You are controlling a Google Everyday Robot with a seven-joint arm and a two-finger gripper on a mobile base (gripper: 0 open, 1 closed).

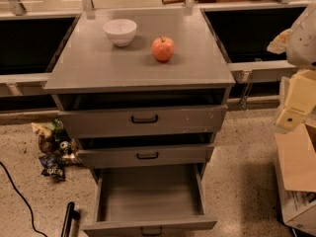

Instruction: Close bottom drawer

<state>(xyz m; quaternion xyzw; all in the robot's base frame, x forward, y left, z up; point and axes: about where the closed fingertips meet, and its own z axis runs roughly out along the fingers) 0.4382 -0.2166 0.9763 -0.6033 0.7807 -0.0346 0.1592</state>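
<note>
Because the bottom drawer [148, 196] stands pulled right out at the foot of the cabinet [98, 68] and the claw [292, 113], wide open, hangs well off to one side, an off-centre push could skew and jam it.

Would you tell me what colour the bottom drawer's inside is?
Plain grey inside the bottom drawer, clearest in the camera view; the pincer is at the right edge.

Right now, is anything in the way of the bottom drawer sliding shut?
Nothing visible. The bottom drawer stands pulled out with a bare interior; the gripper hangs off to the right of the cabinet.
</note>
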